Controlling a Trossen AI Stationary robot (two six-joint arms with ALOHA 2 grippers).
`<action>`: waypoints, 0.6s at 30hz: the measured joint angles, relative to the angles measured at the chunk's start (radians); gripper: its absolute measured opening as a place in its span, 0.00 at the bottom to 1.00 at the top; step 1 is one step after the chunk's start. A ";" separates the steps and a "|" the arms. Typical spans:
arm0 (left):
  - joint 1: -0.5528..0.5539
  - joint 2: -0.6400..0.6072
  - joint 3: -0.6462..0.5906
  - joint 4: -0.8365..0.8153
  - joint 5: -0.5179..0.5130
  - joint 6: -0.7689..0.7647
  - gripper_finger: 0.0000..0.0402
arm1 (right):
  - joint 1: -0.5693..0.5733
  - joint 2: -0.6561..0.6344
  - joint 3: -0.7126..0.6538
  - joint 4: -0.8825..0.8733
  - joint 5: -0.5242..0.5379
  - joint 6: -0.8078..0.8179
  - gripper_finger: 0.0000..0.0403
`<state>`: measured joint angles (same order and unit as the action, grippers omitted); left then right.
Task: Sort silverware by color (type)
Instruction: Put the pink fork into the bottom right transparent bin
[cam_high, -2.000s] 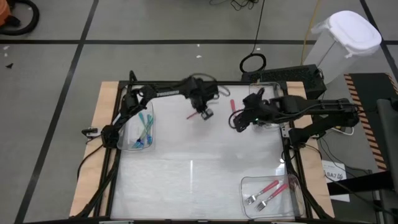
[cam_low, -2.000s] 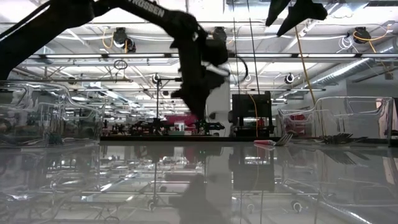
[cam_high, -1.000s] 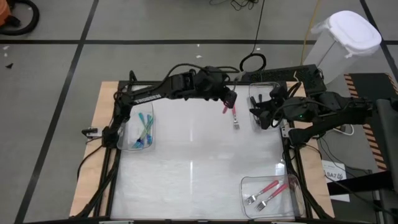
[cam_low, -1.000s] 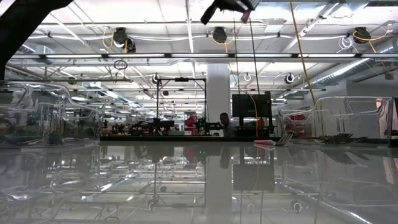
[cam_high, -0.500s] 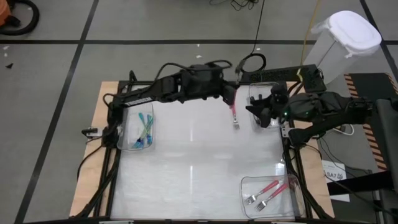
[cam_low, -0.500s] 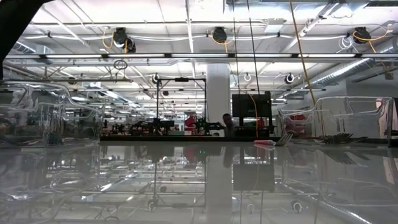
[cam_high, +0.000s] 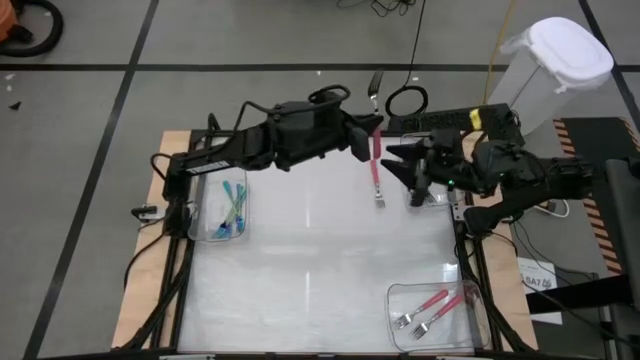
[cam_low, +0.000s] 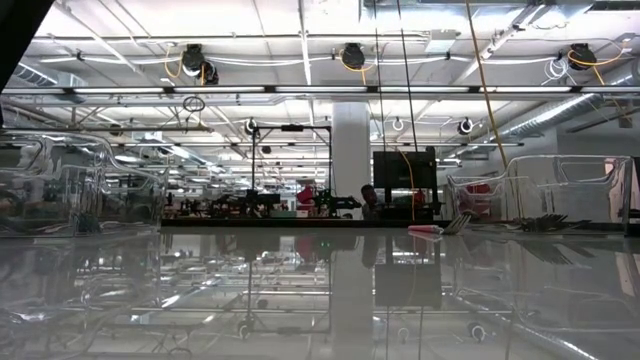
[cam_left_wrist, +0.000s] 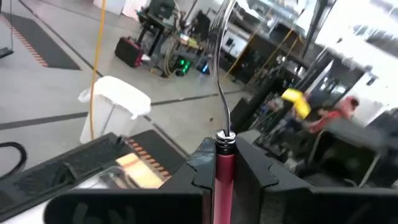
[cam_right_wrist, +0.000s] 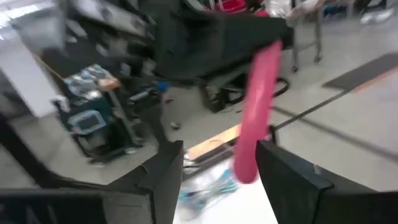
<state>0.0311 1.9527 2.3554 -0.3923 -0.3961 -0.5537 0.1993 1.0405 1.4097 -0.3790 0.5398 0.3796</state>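
We see the left gripper (cam_high: 372, 128), clenched on a pink-handled fork (cam_high: 374, 160), has risen to the upper centre of the high view toward the released right gripper (cam_high: 398, 163), likely a handover above the bench (cam_high: 300, 260).

Left arm is stretched way out from the tabletop's left edge toward the middle of the far edge, raised well up, with its end effector (cam_high: 372, 133) clamped tight. Right arm reaches in from the right edge near the far right corner, its end effector (cam_high: 398, 160) spread wide, pointing at the left one and just beside it.
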 joint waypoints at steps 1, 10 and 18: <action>-0.006 -0.002 0.000 0.007 -0.013 -0.006 0.07 | 0.000 0.011 0.000 0.010 0.013 -0.031 0.49; -0.057 -0.002 0.001 0.007 -0.204 0.086 0.07 | 0.027 0.081 0.000 0.069 0.276 -0.146 0.49; -0.080 -0.002 0.001 0.002 -0.287 0.166 0.07 | 0.034 0.136 0.000 0.069 0.299 -0.220 0.49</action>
<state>-0.0488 1.9511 2.3562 -0.3901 -0.6827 -0.3875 0.2333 1.1768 1.4097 -0.3103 0.8387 0.1593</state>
